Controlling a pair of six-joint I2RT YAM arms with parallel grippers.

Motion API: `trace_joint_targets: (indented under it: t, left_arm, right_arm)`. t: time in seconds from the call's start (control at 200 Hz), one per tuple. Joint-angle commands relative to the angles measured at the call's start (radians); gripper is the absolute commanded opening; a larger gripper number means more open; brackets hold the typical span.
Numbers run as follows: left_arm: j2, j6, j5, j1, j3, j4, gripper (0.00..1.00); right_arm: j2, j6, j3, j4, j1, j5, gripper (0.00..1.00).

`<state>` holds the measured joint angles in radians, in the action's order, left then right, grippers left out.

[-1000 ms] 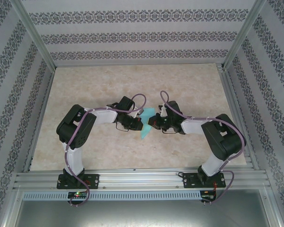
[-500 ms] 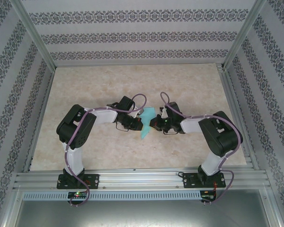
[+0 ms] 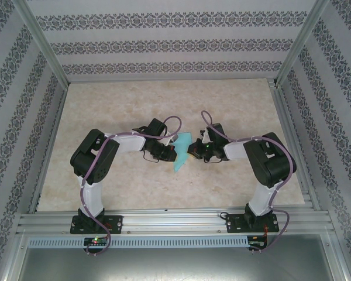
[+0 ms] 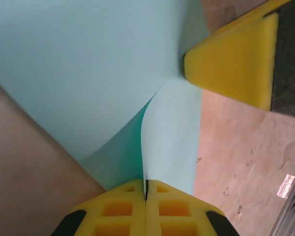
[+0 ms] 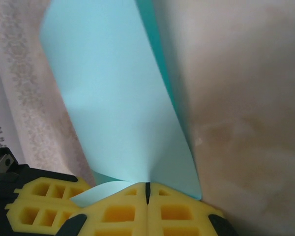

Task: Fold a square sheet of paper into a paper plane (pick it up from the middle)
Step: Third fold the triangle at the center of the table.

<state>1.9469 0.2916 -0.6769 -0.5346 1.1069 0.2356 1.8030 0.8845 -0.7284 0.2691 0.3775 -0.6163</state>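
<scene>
Top external view: the left gripper (image 3: 171,153) and the right gripper (image 3: 191,151) face each other over the middle of the table (image 3: 134,105), with the turquoise sheet of paper (image 3: 180,157) between them. Left wrist view: the left gripper's yellow fingers (image 4: 123,211) are clamped together on an edge of the sheet, which bends along a crease. A right finger touches the sheet's far side. Right wrist view: the right gripper's jaws are shut and pressed on top of the sheet, which curves away from them in a fold.

L jaws clamp teal paper (image 4: 88,69) edge; 2nd yellow finger (image 4: 231,59) touches it top-right.
</scene>
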Motion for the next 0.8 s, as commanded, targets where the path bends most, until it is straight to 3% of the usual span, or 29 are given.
trace_joint_targets:
  t: [0.0, 0.22, 0.619, 0.799]
  left_arm:
    - [0.042, -0.034, 0.09, 0.01, -0.011, 0.09, 0.01]
    - [0.041, -0.038, 0.093, 0.009, -0.009, 0.096, 0.01]
    - [0.035, -0.043, 0.093, 0.011, -0.002, 0.103, 0.01]
    - [0.03, -0.052, 0.095, 0.01, -0.006, 0.11, 0.0]
  right_arm:
    - [0.02, 0.009, 0.02, 0.018, -0.009, -0.011, 0.03]
    - [-0.1, -0.039, -0.032, -0.111, -0.026, 0.0, 0.04]
    - [0.057, -0.051, -0.039, -0.1, -0.038, 0.016, 0.03]
    - [-0.028, -0.043, -0.04, -0.114, -0.033, -0.005, 0.04]
